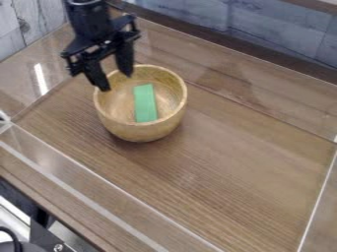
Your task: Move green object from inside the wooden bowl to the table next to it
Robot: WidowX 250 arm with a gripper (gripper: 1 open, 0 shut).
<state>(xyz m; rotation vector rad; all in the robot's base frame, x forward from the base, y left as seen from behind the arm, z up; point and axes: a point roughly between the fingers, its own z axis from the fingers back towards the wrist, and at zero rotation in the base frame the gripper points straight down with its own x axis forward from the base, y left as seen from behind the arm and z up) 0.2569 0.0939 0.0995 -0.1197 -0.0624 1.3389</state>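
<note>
Nothing moved yet: block lies flat inside bowl, gripper empty, jaws spread, above the rim at ten o'clock; grasp, lift, placing on table remain.

Green block flat inside wooden bowl

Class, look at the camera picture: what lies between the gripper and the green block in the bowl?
Only the wooden bowl's rim and bare inner wall lie between the gripper and the green block, seen in the camera view.
</note>
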